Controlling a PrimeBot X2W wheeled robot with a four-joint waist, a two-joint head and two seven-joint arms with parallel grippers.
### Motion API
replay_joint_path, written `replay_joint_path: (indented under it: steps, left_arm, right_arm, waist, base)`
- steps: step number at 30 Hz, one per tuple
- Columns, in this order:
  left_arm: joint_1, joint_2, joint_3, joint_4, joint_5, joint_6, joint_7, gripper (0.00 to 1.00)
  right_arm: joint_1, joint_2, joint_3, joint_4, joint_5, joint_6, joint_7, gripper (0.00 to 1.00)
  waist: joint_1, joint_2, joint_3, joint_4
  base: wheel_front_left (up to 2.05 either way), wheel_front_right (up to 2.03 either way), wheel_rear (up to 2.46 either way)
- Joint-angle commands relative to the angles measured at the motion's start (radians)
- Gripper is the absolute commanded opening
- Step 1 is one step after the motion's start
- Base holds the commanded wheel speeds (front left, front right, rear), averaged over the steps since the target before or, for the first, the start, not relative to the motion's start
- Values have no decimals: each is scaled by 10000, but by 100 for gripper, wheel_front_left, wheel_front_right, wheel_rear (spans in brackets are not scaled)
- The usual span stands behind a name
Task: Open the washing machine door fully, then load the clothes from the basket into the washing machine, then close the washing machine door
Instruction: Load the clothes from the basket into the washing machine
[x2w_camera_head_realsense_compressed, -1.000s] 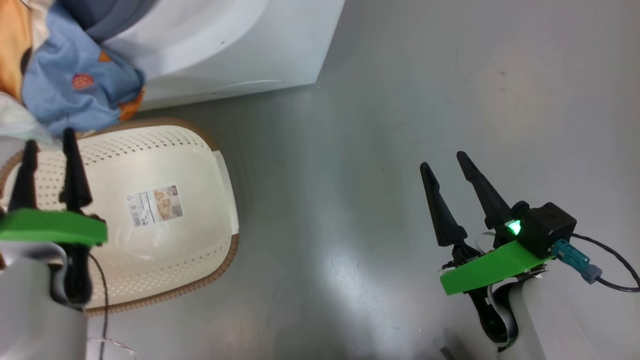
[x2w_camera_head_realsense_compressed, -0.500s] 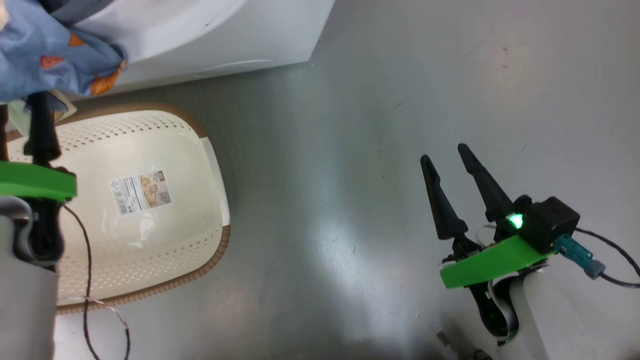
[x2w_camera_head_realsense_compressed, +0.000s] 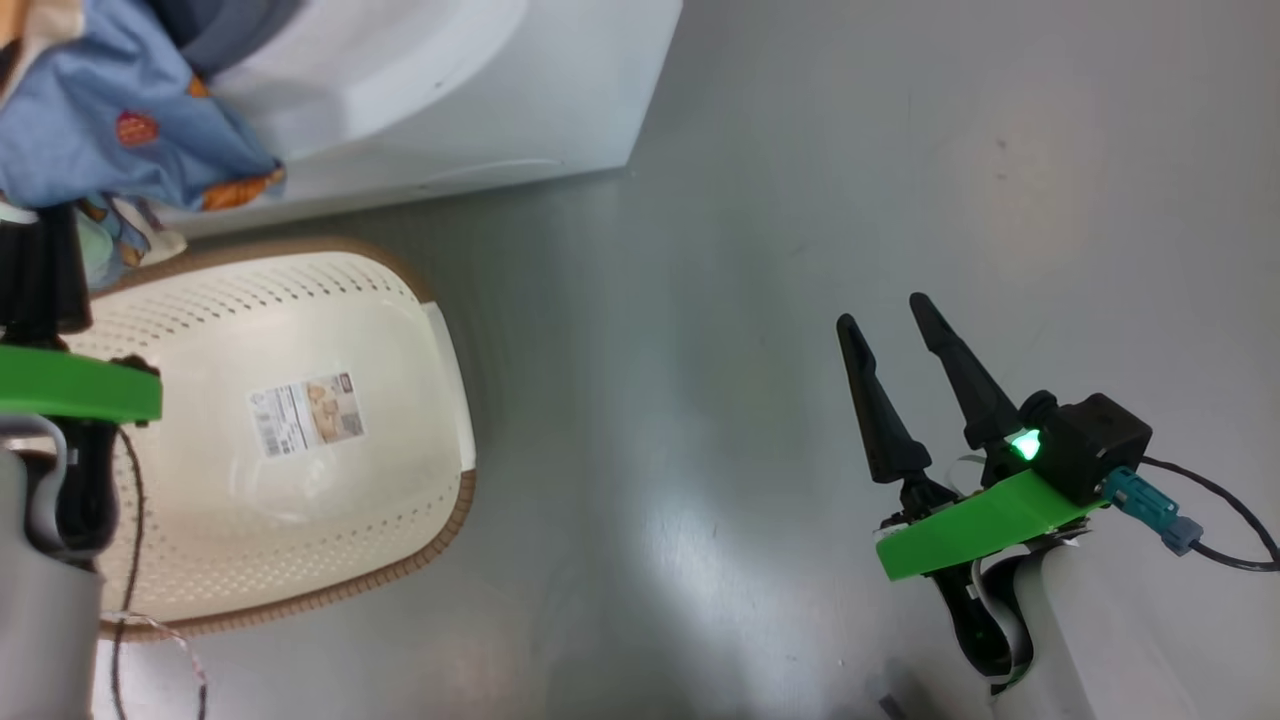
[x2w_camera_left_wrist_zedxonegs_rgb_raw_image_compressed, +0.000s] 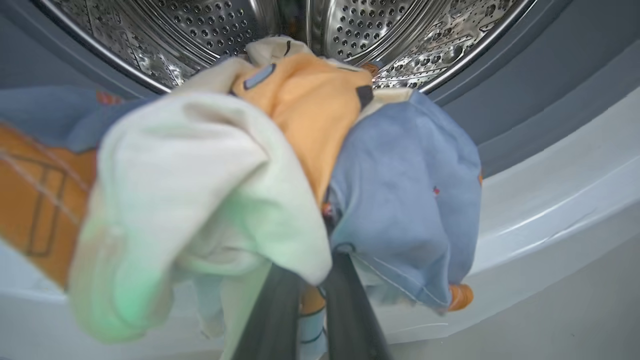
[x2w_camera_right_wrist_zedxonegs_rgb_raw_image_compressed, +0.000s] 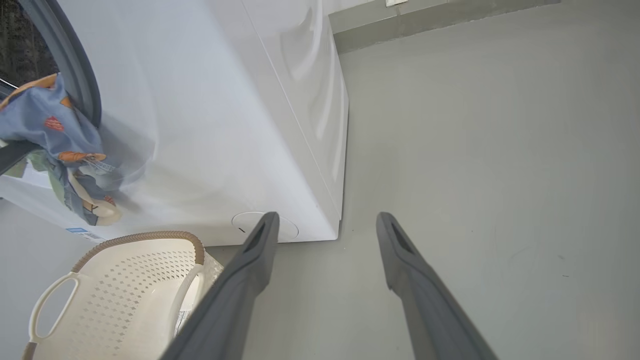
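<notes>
Basket (x2w_camera_head_realsense_compressed: 330, 290) looks empty below, right gripper (x2w_camera_head_realsense_compressed: 880, 310) idle and spread. Left gripper (x2w_camera_left_wrist_zedxonegs_rgb_raw_image_compressed: 314, 295), wide a second ago, now pinches the clothes (x2w_camera_left_wrist_zedxonegs_rgb_raw_image_compressed: 400, 200) draped over the washing machine (x2w_camera_left_wrist_zedxonegs_rgb_raw_image_compressed: 550, 190) lip; they likely need pushing deeper into the drum (x2w_camera_left_wrist_zedxonegs_rgb_raw_image_compressed: 400, 30).

The left gripper (x2w_camera_left_wrist_zedxonegs_rgb_raw_image_compressed: 320, 280), its two dark fingers (x2w_camera_left_wrist_zedxonegs_rgb_raw_image_compressed: 277, 315) nearly together, apparently pinches bunched light blue, cream and orange fabric clothes (x2w_camera_left_wrist_zedxonegs_rgb_raw_image_compressed: 405, 200). Behind sits the perforated steel drum (x2w_camera_left_wrist_zedxonegs_rgb_raw_image_compressed: 200, 25).
</notes>
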Motion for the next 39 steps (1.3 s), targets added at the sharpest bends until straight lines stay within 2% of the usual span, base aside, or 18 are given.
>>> replay_joint_path:
  steps: [1, 8, 14, 27, 39]
  left_arm:
    - [136, 511, 414, -326, 172, -29, -51, 0]
    - [-379, 766, 631, -780, 1115, -29, -51, 0]
    - [-1873, 1217, 380, 45, 1403, -29, -51, 0]
    - [-5090, 1627, -842, 2264, 1016, -29, 96, 0]
    - [-6762, 1771, -1715, 3350, 195, -29, 96, 0]
  right_arm:
    - [268, 57, 270, -152, 61, 16, -48, 100]
    - [277, 57, 401, -37, 142, 16, -48, 100]
    - [275, 57, 535, -68, 243, 16, -48, 100]
    - [248, 57, 581, -238, 436, 16, -48, 100]
    - [244, 57, 730, -375, 587, 16, -48, 100]
  waist:
    - [0, 0, -212, 62]
    - [0, 0, -529, -11]
    - [0, 0, -416, -234]
    - [0, 0, 373, -584]
    - [0, 0, 1122, -828]
  base:
    - [0, 0, 0]
    - [0, 0, 0]
    - [0, 0, 0]
    - [0, 0, 0]
    - [0, 0, 0]
